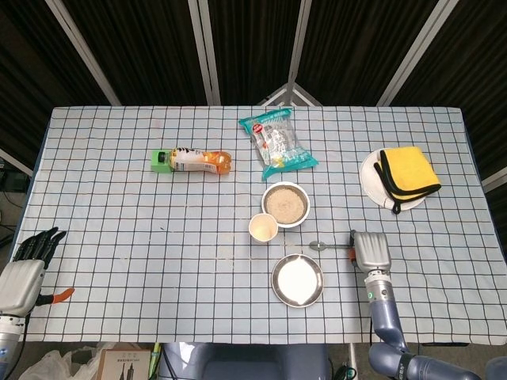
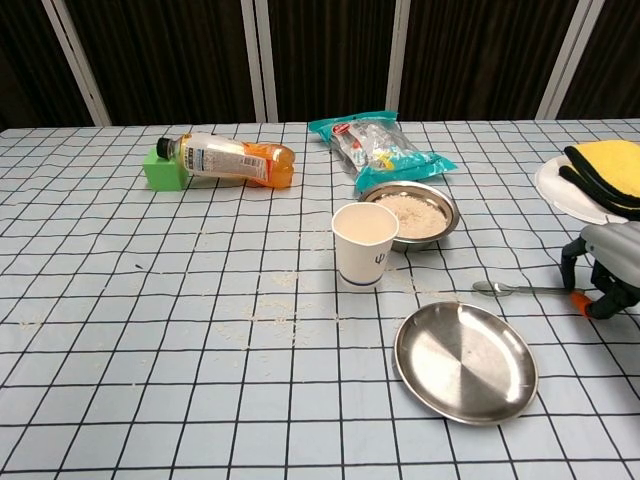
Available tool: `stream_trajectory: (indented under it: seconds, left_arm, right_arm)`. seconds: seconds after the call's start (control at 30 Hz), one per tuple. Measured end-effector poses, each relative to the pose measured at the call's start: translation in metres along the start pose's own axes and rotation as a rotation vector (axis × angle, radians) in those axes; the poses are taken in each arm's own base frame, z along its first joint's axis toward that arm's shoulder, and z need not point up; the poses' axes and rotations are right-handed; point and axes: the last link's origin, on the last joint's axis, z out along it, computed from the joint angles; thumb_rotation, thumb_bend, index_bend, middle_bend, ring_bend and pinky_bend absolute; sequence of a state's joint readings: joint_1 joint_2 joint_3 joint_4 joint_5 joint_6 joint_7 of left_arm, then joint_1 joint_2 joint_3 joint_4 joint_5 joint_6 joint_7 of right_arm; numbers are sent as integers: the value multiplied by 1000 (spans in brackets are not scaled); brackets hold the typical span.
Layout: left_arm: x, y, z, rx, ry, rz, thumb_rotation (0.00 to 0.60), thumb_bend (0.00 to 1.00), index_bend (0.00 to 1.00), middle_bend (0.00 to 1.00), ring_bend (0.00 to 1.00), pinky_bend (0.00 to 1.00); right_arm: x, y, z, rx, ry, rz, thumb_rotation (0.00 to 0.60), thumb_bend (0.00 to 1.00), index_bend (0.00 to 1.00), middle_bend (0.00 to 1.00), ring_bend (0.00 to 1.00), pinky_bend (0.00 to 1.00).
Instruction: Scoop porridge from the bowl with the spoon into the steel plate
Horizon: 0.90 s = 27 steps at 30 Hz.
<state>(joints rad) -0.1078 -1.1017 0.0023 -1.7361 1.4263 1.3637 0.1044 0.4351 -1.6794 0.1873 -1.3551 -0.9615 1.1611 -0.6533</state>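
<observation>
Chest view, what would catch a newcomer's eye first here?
Probably the shiny empty steel plate near the front, with the bowl of porridge and a paper cup just behind it. At the right edge, the right robot hand sits at the spoon handle's end.

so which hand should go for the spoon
Right. The right hand is already at the spoon's handle end, beside the steel plate; the left hand sits over the table's near left edge.
</observation>
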Motion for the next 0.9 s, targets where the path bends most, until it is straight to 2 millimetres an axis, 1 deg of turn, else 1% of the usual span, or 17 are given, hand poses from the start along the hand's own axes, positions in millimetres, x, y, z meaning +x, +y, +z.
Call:
stream_trajectory:
  seconds: [0.37, 0.57, 0.67, 0.77, 0.9]
  left_arm:
    - [0, 0, 0, 0, 1, -2, 600, 0, 0, 0, 0, 0]
    - [0, 0, 0, 0, 0, -3, 600, 0, 0, 0, 0, 0]
    - [0, 1, -1, -1, 0, -2, 600, 0, 0, 0, 0, 0]
    - [0, 1, -1, -4, -1, -2, 600, 0, 0, 0, 0, 0]
    - [0, 2, -2, -8, -2, -4, 600, 0, 0, 0, 0, 0]
  right_arm:
    - [2, 2, -3, -2, 9, 8, 600, 543, 576, 951, 1000, 982]
    - [10, 5, -4, 2, 52, 27, 600, 543, 583, 952, 1000, 981]
    - [19, 7, -5, 6, 98, 37, 600, 543, 585, 952, 1000, 981]
    - [32, 13, -4, 7, 167, 41, 600, 543, 590, 951, 1000, 982]
    - [58, 23, 2, -12, 271, 25, 600, 543, 590, 951, 1000, 982]
